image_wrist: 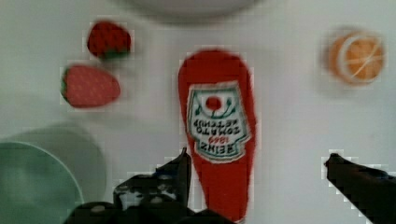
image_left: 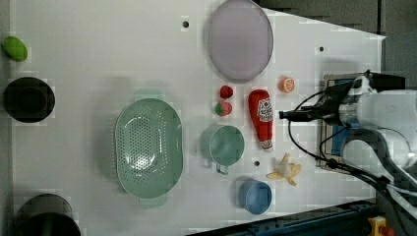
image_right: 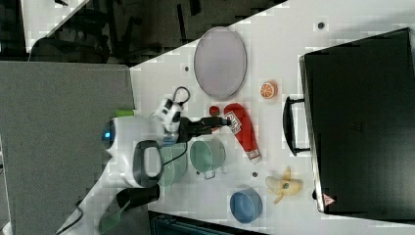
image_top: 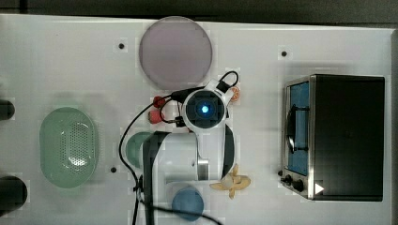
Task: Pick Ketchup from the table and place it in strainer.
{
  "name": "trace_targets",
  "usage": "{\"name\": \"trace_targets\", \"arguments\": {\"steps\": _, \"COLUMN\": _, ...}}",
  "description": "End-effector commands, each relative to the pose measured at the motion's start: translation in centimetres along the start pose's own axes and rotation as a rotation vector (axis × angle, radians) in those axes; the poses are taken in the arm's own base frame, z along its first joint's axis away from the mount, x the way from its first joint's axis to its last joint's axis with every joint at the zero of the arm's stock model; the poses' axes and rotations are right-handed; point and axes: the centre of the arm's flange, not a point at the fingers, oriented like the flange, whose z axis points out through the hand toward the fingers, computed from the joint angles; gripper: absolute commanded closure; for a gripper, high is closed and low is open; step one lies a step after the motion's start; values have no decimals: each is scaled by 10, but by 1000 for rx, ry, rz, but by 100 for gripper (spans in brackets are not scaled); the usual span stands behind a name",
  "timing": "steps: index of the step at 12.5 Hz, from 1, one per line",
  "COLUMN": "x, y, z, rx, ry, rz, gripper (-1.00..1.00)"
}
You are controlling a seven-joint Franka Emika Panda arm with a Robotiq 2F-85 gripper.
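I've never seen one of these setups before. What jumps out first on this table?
The red ketchup bottle lies flat mid-table, labelled, with the white robot arm's pincer open just above it. At the left view's left sits the big mint-green strainer, with a green cup between it and the bottle. A pale round plate lies beyond the bottle, and a black toaster oven fills the top view's right.

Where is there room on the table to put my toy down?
There is bare table in the left view between the strainer and the black bowl, and above the strainer, left of the plate. It is crowded around the ketchup: strawberries, green cup, orange slice, banana, blue cup.
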Motion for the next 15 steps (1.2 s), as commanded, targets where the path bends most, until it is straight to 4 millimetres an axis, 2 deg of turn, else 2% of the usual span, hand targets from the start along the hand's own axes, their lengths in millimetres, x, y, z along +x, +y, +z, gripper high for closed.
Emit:
{"name": "trace_targets", "arguments": {"steps": 1, "x": -5, "y": -4, "z": 39, "rx": 7, "ry": -37, "rz": -55, "gripper": -100}}
{"name": "trace_targets", "arguments": {"steps": 5, "x": -7, "y": -7, "z": 80, "rx": 22, "ry": -23, "rz": -56, "gripper": -100}}
{"name": "trace_targets", "arguments": {"steps": 9, "x": -11, "y": -10, "z": 108, "rx": 33, "ry": -11, "rz": -53, "gripper": -100}}
{"name": "trace_targets", "arguments": {"steps": 10, "x": -12, "y": -9, "z": 112, "rx": 34, "ry": -11, "rz": -51, "gripper": -92}}
{"name": "trace_targets", "arguments": {"steps": 13, "x": -12, "y": -9, "z": 111, "rx": 31, "ry": 8, "rz": -47, "gripper": -21}}
{"name": "trace_targets", "arguments": {"steps": 15, "x": -7, "y": -6, "z": 96, "rx": 20, "ry": 36, "rz": -44, "gripper": -18}}
